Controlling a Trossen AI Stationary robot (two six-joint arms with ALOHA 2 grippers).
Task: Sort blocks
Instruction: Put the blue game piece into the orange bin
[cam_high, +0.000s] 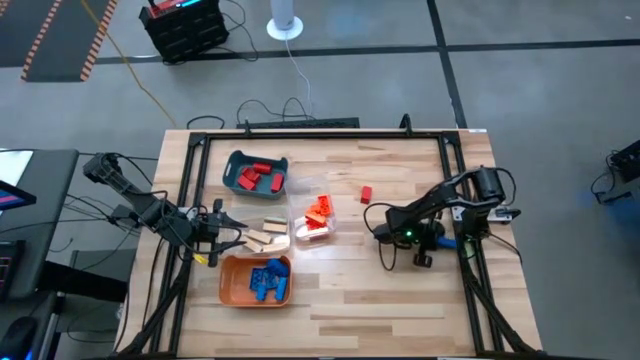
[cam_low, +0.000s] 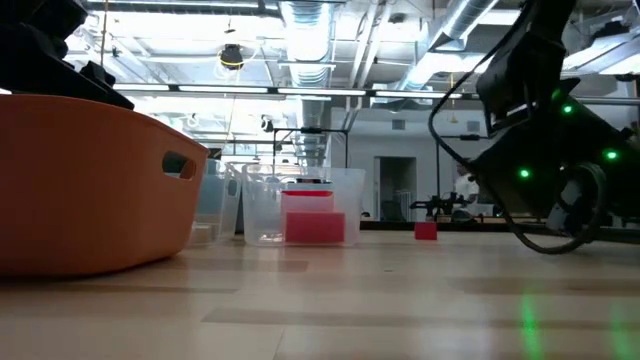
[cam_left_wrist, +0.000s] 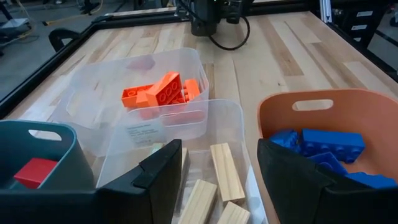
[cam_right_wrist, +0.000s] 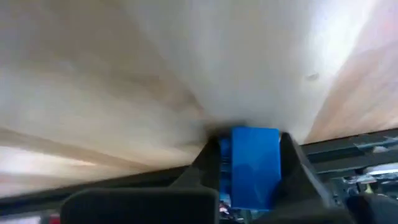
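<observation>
My right gripper is down at the tabletop near the table's right edge, shut on a blue block; from above the block shows beside the arm. A loose red block lies flat on the table further toward the far side. My left gripper hovers open over the clear tray of tan wood blocks, touching nothing. Red blocks lie in the teal tray, orange blocks in a second clear tray, and blue blocks in the orange tray. My right gripper pinches the blue block between its two fingers, which lie on two opposite sides. The fingers slant down toward the table. The block's far end is at the tabletop; whether it rests there or is just clear, I cannot tell.
The dark frame rail runs along the table's right edge, close to my right gripper. The trays cluster at the table's left half, in front of my left arm. Bare wood lies between the trays and the right arm.
</observation>
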